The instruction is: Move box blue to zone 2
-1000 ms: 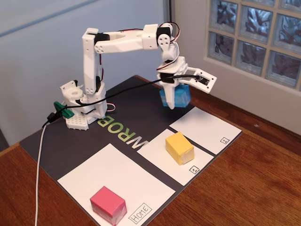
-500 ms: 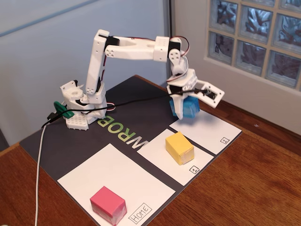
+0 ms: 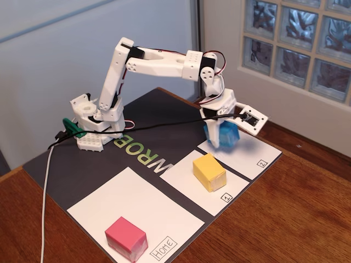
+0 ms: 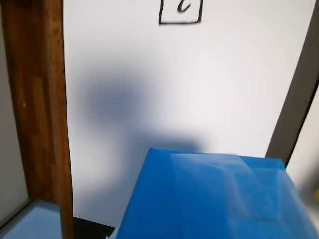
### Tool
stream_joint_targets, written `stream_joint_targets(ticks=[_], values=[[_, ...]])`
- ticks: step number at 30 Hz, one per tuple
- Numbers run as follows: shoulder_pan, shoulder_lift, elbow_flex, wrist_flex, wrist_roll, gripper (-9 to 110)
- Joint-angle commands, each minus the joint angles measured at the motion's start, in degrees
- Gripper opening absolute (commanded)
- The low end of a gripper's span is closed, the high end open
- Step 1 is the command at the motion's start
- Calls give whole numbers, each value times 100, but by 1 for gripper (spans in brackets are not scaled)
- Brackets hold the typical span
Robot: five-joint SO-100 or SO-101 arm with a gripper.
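**Blue box in my grip, hanging over the sheet marked 2**

Nearest to my wrist camera is the box blue (image 4: 214,196) itself: it fills the lower right of the wrist view, blurred by closeness, and its shadow falls on white paper directly beneath and ahead. That shadow sits apart from the box, so I judge the box is off the paper, not resting on it. In the fixed view my gripper (image 3: 220,131) is clenched around the box, fingers on either side, and the box hangs tilted, one corner lower than the rest.

The relation that matters: zone 2 (image 4: 199,89) lies straight below the box, so the coming move is downward, with little sideways travel needed. The boxed numeral (image 4: 180,11) sits at the far edge of the wrist view, so the box is over the end of the sheet away from its label. I cannot tell the box's long axis from either picture.

Farther out in the fixed view, the sheet marked 1 (image 3: 181,175) holds the yellow block (image 3: 209,171), just beside my target sheet. Beyond that, nearest the fixed camera, the Home sheet (image 3: 109,203) holds the pink block (image 3: 126,239). Zone 2 has nothing resting on it that I can see.
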Motion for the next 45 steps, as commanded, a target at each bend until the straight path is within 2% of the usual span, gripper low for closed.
stream_joint_targets(ticks=[1, 18, 27, 45], values=[[-26, -26, -554, 35, -105, 0], [-202, -1204, -2347, 1151, -888, 0], [-176, -1644, -2997, 1846, -835, 0], [-149, -2101, -3094, 1564, -659, 1]])
